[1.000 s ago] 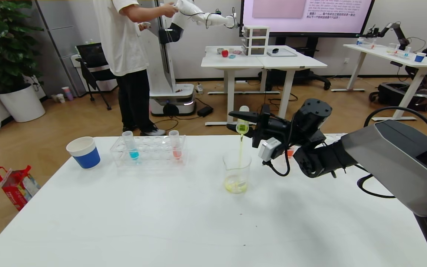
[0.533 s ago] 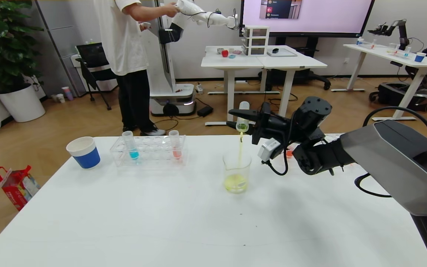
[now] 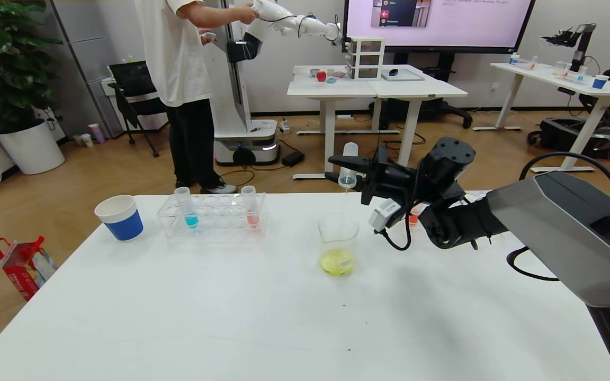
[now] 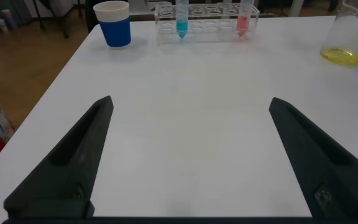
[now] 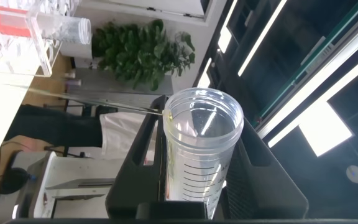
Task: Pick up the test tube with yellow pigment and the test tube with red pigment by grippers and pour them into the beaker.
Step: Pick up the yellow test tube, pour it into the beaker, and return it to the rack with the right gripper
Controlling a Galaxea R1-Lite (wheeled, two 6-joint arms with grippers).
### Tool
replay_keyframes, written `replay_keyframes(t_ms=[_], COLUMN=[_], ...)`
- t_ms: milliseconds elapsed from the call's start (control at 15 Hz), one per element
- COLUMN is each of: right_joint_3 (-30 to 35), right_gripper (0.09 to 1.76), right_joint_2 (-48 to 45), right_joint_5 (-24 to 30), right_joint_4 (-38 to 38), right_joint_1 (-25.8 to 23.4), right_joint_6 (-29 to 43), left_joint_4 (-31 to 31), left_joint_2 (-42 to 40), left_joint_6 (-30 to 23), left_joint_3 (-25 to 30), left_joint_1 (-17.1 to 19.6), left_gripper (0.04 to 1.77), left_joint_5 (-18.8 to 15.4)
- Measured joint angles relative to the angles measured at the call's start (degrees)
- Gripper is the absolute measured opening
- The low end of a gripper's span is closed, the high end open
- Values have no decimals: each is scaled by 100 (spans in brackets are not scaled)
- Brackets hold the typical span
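My right gripper [image 3: 343, 169] is shut on the test tube with yellow pigment [image 3: 349, 151] and holds it tipped mouth-down above the beaker [image 3: 338, 233]. The tube looks almost empty, with only a thin thread running from its rim. Yellow liquid lies in the beaker's bottom. In the right wrist view the tube [image 5: 199, 155] sits between the two black fingers. The test tube with red pigment [image 3: 250, 207] stands in the clear rack [image 3: 212, 217]. My left gripper [image 4: 191, 102] is open and empty above the near table, and is outside the head view.
A turquoise-blue tube [image 3: 186, 209] stands at the rack's left end. A blue-and-white paper cup [image 3: 119, 217] stands left of the rack. Something orange-red [image 3: 414, 217] shows behind my right arm. A person and other robots stand beyond the table [image 3: 231, 317].
The yellow stream from the tube has thinned to a thread and the tube has emptied. The yellow liquid in the beaker has risen a little. The right gripper has barely moved.
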Motion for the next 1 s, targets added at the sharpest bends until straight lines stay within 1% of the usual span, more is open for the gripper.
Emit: replay_keyframes(t_ms=[200, 333, 467, 533, 733, 867, 1000], right_joint_3=[7, 96, 189, 263, 501, 879, 1491], right_gripper=[53, 53, 53, 53, 53, 53, 53], right_joint_2=[0, -35, -168, -265, -603, -813, -1039], right_joint_5=[0, -35, -143, -280, -907, -1465, -2398], right_joint_4=[4, 37, 63, 39, -345, -735, -1083], right_joint_1=[-4, 2, 24, 50, 60, 28, 60], right_joint_6=[9, 138, 689, 1064, 2395, 3206, 4057], left_joint_4=[0, 0, 0, 0, -2, 0, 0], left_joint_2=[0, 0, 0, 0, 0, 0, 0], left_joint_6=[-2, -2, 0, -2, 0, -2, -2], left_joint_3=[0, 0, 0, 0, 0, 0, 0], left_joint_1=[0, 0, 0, 0, 0, 0, 0], left_gripper=[175, 175, 175, 175, 175, 175, 175], left_joint_5=[-2, -2, -2, 0, 0, -2, -2])
